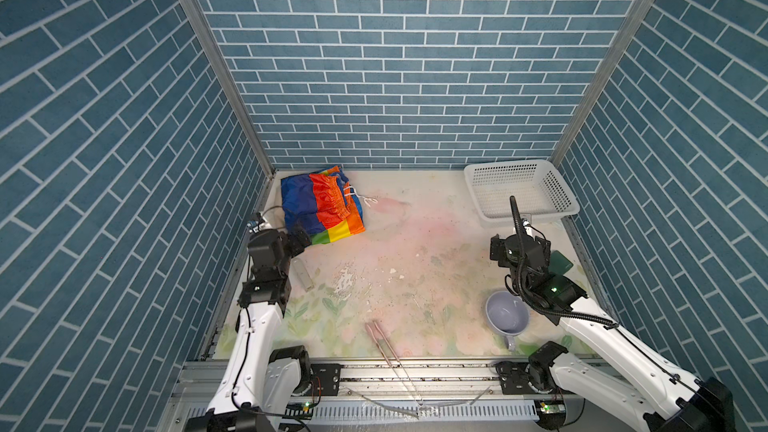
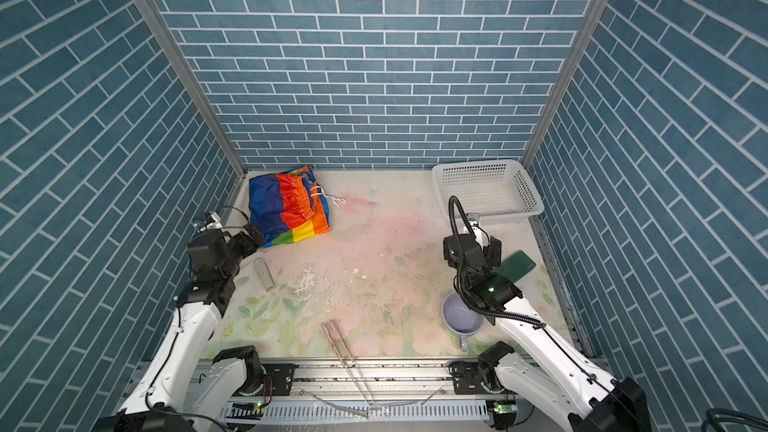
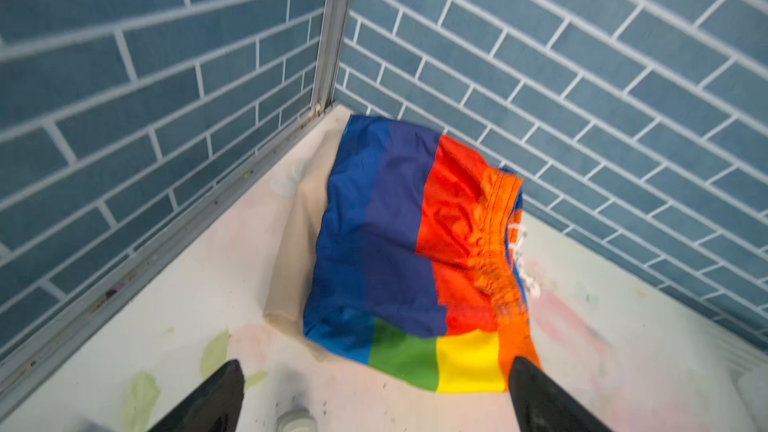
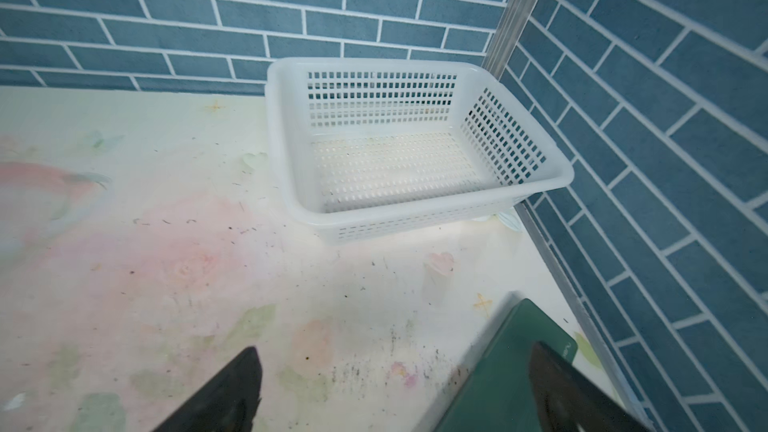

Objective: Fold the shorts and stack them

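The rainbow-striped shorts (image 1: pixel 322 209) (image 2: pixel 289 209) lie folded in the back left corner, white drawstring trailing to the right. In the left wrist view they (image 3: pixel 399 243) rest on top of the beige shorts (image 3: pixel 293 251), of which only a strip shows along one side. My left gripper (image 1: pixel 301 238) (image 3: pixel 376 367) is open just in front of the stack's near edge, holding nothing. My right gripper (image 1: pixel 517 243) (image 4: pixel 395 351) is open above the table on the right, far from the shorts, with nothing between its fingers.
A white perforated basket (image 1: pixel 478 189) (image 4: pixel 286 139) stands empty in the back right corner. A dark green flat object (image 1: pixel 561 261) (image 4: pixel 511 367) lies beside the right gripper. A purple mug (image 1: pixel 507 313), tongs (image 1: pixel 384 342) and a small clear bottle (image 1: pixel 303 274) lie nearer the front.
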`<state>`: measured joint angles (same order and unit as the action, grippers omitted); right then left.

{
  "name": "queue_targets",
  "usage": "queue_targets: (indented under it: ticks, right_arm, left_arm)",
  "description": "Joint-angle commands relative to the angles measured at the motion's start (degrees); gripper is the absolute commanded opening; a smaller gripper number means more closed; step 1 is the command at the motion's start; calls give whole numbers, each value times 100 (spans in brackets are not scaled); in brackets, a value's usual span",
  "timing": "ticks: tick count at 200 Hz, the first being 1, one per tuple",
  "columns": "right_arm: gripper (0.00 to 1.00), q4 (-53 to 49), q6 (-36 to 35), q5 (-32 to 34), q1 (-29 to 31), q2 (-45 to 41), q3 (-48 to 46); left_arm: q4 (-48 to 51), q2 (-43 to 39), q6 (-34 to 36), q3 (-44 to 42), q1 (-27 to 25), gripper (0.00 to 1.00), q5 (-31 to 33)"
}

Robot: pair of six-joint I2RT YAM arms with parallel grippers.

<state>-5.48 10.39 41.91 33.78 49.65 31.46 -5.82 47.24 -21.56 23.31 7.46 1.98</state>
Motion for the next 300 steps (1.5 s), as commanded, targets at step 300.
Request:
queue_targets:
  ticks: [300]
  right_arm:
    - [99,5696,-736,-5363,-3989,3939,-930]
  left_arm:
    - [-5053,4045,2196,-452,-349,100,-832]
